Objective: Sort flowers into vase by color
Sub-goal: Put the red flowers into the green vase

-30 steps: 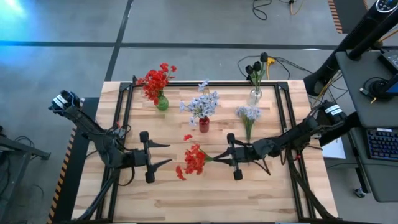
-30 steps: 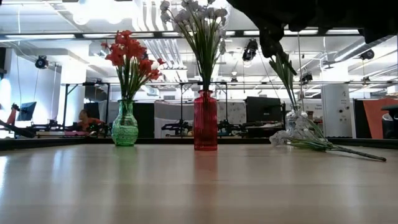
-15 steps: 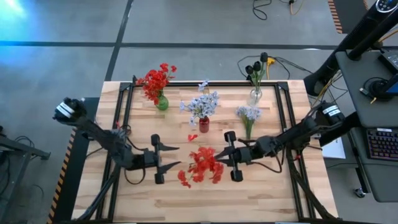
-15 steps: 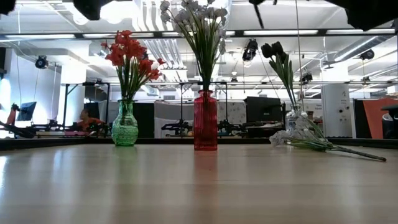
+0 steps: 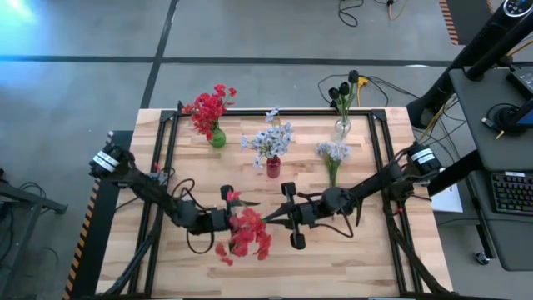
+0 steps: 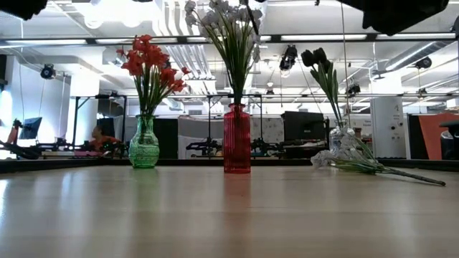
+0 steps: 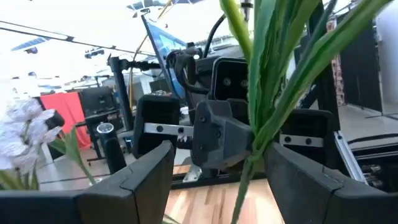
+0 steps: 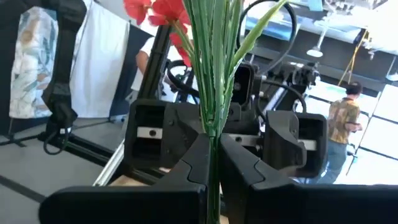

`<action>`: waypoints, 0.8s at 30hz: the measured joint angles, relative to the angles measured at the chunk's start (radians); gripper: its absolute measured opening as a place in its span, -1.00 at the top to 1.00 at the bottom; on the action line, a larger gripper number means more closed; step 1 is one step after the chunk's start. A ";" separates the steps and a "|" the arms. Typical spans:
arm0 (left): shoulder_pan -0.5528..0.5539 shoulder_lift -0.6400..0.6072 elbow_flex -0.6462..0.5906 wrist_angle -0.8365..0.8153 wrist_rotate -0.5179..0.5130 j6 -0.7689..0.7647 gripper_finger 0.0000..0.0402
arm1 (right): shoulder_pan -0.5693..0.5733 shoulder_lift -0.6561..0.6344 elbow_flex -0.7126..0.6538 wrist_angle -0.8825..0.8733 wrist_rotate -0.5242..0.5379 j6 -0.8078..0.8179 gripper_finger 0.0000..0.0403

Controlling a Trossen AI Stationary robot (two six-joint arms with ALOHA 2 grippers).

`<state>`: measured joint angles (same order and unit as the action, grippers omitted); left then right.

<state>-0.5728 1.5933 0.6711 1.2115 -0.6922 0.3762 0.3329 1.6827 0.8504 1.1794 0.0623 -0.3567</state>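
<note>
Vases stand in a row at the table's point(image 5: 366, 258) far side: green vase point(image 5: 217, 137) holding red flowers point(image 5: 208, 107), red vase point(image 5: 273, 167) holding pale blue flowers point(image 5: 270, 138), clear vase point(image 5: 341, 128) holding dark buds point(image 5: 342, 88). One pale stem point(image 5: 333, 157) lies flat beside the clear vase. Right gripper point(image 5: 265, 217), fingers pressed together, pinches the stalk of a red bunch point(image 5: 244, 236). Left gripper point(image 5: 237, 218) faces it, fingers spread either side of the same stalk, blooms just beside them.
</note>
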 joint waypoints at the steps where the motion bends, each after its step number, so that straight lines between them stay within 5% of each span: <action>1: 0.000 0.003 0.006 0.000 0.003 0.002 -0.13 | 0.000 0.008 0.010 0.000 -0.001 0.000 0.93; 17: -0.003 0.000 0.018 -0.023 0.073 -0.037 0.19 | -0.017 0.025 0.064 -0.066 -0.032 -0.044 0.93; 24: 0.002 0.001 0.018 -0.043 0.072 -0.067 0.09 | -0.027 0.031 0.066 -0.091 0.008 -0.051 0.93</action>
<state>-0.5713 1.5944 0.6888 1.1690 -0.6200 0.3094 0.3054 1.7133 0.9161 1.0884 0.0701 -0.4076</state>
